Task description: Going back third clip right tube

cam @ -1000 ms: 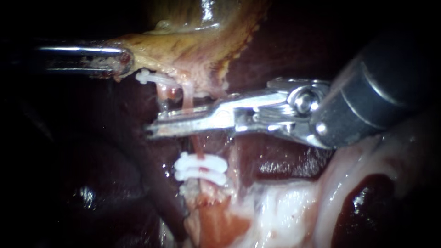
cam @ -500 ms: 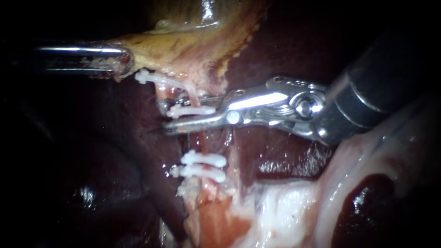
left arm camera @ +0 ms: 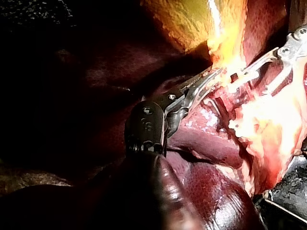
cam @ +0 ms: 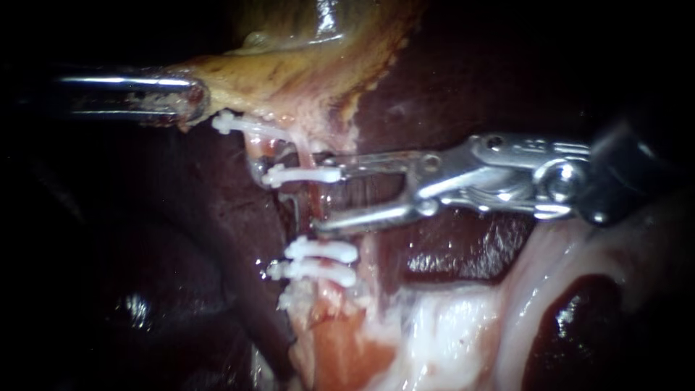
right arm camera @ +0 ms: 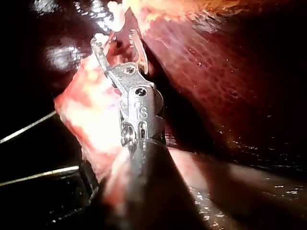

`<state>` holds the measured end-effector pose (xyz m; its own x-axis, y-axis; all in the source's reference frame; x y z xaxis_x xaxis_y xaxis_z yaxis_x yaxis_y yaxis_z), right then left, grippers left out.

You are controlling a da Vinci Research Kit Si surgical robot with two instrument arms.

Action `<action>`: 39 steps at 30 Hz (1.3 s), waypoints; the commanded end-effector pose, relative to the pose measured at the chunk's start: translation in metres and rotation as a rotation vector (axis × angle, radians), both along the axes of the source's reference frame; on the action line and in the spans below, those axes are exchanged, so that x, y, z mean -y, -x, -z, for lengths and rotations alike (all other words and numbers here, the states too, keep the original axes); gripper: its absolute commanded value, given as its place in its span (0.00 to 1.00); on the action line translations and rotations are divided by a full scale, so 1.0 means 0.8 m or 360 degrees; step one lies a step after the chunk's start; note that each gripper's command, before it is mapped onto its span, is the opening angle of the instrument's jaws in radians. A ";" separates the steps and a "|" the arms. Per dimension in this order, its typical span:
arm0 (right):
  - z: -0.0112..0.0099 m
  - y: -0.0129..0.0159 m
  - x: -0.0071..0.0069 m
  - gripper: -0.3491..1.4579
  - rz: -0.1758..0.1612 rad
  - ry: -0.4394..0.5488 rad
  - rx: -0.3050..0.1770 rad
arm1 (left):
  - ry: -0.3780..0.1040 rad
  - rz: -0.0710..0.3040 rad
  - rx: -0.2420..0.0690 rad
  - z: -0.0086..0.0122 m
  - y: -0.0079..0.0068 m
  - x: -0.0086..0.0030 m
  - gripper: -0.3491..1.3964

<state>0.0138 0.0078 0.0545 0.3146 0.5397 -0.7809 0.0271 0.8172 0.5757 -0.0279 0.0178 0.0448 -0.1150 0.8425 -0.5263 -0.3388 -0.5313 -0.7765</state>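
A thin pink tube (cam: 316,210) runs down from the yellowish gallbladder (cam: 304,80) and carries a white clip (cam: 300,174) across it. Two more white clips (cam: 322,250) sit close together lower on it, and another clip (cam: 239,124) lies just under the gallbladder's edge. My right instrument (cam: 326,194) has its jaws open on the right of the tube; the upper jaw ends by the clip's right end and nothing is held. The right wrist view shows the same open jaws (right arm camera: 117,40). My left instrument (cam: 190,98) is shut on the gallbladder's edge and holds it to the left (left arm camera: 211,79).
Dark red liver (cam: 449,80) lies behind and around the tubes. Pale, whitish tissue (cam: 449,333) fills the lower right, beneath my right instrument's shaft. A second, shorter tube (cam: 257,148) lies just left of the clipped one.
My right instrument's jaws have opened off the tube, leaving a white clip on it, and the instrument has drawn back to the right. My left instrument has stayed put.
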 end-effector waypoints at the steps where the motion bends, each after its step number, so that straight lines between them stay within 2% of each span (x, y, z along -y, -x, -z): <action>1: 0.0002 0.0008 0.0002 0.47 0.0017 0.0035 -0.0007 | 0.0000 0.0000 0.0001 0.0000 0.0000 0.0000 0.00; 6: 0.0014 0.0053 0.0011 0.47 0.0074 0.0161 -0.0040 | 0.0001 -0.0001 0.0001 -0.0001 0.0001 -0.0001 0.00; 13: 0.0028 0.0083 0.0010 0.47 0.0139 0.0247 0.0028 | 0.0006 0.0001 -0.0001 -0.0009 0.0005 0.0002 0.00; 17: 0.0032 0.0089 0.0010 0.47 0.0138 0.0265 0.0027 | 0.0009 0.0004 -0.0004 -0.0014 0.0010 0.0003 0.00; 20: 0.0033 0.0089 0.0011 0.47 0.0134 0.0267 0.0029 | 0.0017 0.0013 -0.0012 -0.0025 0.0021 0.0005 0.00; 29: 0.0035 0.0091 0.0012 0.47 0.0124 0.0271 0.0036 | 0.0029 -0.0025 0.0003 -0.0093 0.0072 0.0029 0.00; 33: 0.0035 0.0092 0.0013 0.47 0.0124 0.0271 0.0036 | 0.0015 -0.0030 0.0005 -0.0102 0.0080 0.0033 0.00; 39: 0.0036 0.0092 0.0013 0.47 0.0124 0.0271 0.0036 | 0.0015 -0.0033 0.0002 -0.0102 0.0082 0.0034 0.00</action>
